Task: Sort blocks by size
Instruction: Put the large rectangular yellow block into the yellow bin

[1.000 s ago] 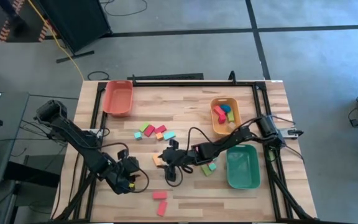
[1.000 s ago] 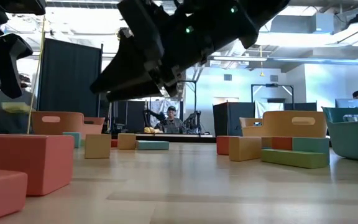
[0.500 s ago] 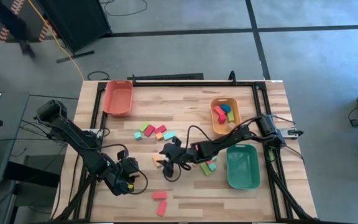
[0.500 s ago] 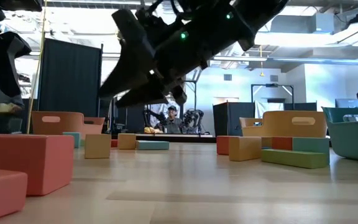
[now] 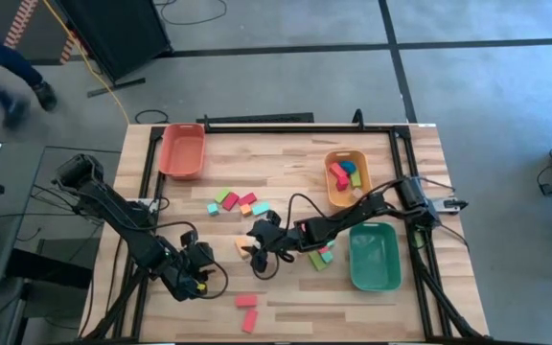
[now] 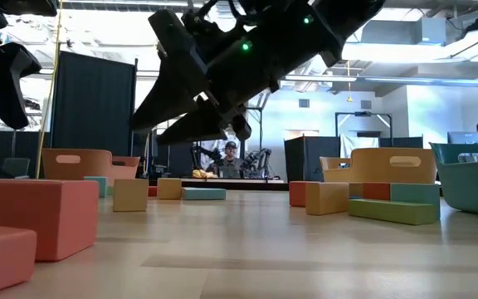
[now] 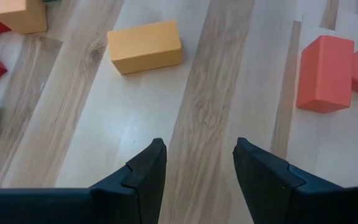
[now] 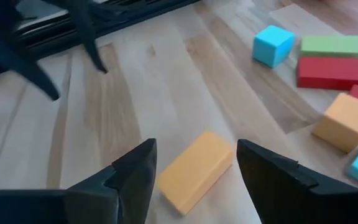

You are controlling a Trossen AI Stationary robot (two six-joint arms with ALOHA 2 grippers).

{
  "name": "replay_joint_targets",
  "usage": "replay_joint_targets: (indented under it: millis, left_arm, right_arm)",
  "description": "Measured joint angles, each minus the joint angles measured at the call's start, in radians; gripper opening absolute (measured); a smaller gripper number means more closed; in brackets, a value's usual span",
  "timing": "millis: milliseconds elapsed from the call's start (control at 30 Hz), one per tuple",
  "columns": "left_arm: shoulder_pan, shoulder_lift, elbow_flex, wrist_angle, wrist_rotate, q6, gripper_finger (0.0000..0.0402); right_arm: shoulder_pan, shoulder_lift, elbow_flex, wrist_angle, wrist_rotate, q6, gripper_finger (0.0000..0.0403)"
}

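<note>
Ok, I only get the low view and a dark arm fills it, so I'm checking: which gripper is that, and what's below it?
Observer: That's the right gripper, open, with an orange block lying below its fingers, not gripped.
Operator: Where's the other one?
Observer: The left gripper is open and holds nothing, over bare table near the front left.
Operator: Anything sorted already?
Observer: Only the orange tray holds blocks.

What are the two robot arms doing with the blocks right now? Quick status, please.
Right gripper open, poised over the orange rectangular block mid-table. Left gripper open, empty, waiting near the table's front left. Nothing in the way.
</note>
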Motion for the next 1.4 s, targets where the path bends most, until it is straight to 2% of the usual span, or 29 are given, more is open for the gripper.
replay_joint_targets:
  millis: [200,467,733,1033,1400]
  left_arm:
    - [0.0,0.0,-0.001,0.016,-0.018,-0.008,0.0178]
    - [0.029,0.029,-0.074,0.261,-0.029,0.095,0.0178]
    - [0.101,0.146,-0.088,0.439,0.047,0.207,0.0178]
    - [0.198,0.24,-0.089,0.538,0.113,0.293,0.0178]
    - [0.331,0.244,-0.089,0.59,0.119,0.426,0.0178]
  right_arm:
    - [0.017,0.0,0.0,-0.021,-0.002,-0.051,0.0265]
    - [0.019,0.001,0.0,-0.239,-0.002,-0.08,0.0265]
    - [0.042,0.001,-0.001,-0.43,0.019,-0.079,0.0265]
    - [0.063,0.001,-0.001,-0.45,0.025,-0.079,0.0265]
    - [0.071,0.001,0.0,-0.468,0.026,-0.076,0.0265]
